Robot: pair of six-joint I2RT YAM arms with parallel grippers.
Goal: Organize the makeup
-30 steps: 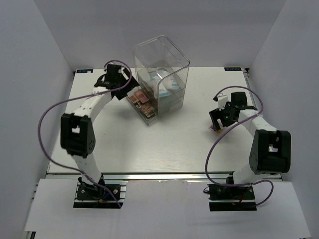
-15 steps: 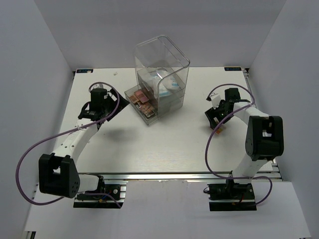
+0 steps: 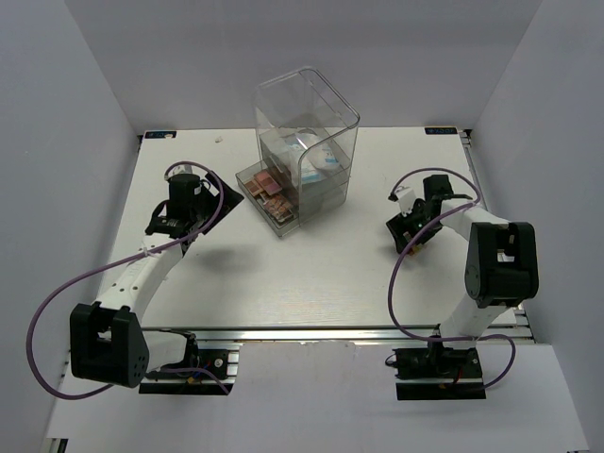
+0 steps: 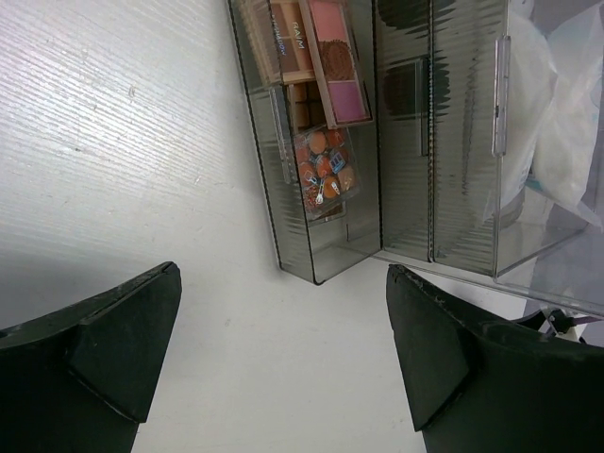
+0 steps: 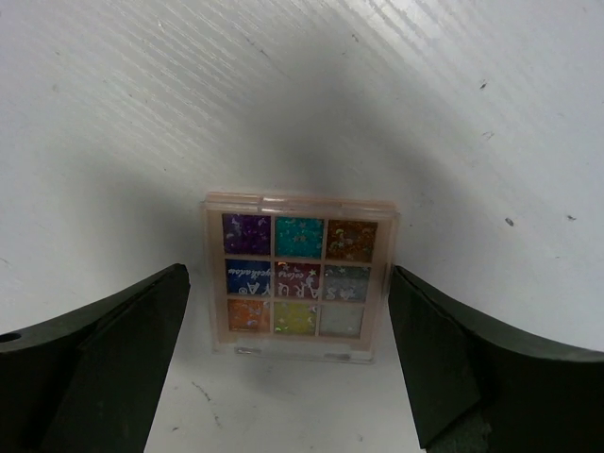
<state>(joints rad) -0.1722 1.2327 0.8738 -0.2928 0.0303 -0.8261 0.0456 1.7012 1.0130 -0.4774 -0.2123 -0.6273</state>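
2 end effectors: both stand open, and neither one holds anything.
Left end effector (image 3: 177, 215): it is at the left of the top view, above the bare surface (image 3: 283, 274). Its fingers (image 4: 113, 349) are wide apart and point toward the drawer box (image 3: 307, 132).
Right end effector (image 5: 288, 274): it is at the right of the top view, low over the surface. 1 finger stands on each side of the multicolour palette (image 5: 300, 276), with a gap on one side only.
Multicolour palette: it lies flat on the surface, in the centre of the right wrist view. It has 9 glitter pans in 3 rows of 3, in a pale frame.
Drawer box: tall and clear, in the upper centre of the top view.
Open drawer (image 4: 326, 236): pulled out toward the lower left of the top view.
Palettes in the drawer: a pink palette (image 4: 337, 61), a brown palette (image 4: 283, 42) beside it, and a small orange-toned palette (image 4: 326, 176) nearer the drawer front.
White packets (image 4: 557, 113): soft, behind the clear wall at the upper right of the left wrist view. Which compartment holds them, I cannot tell.
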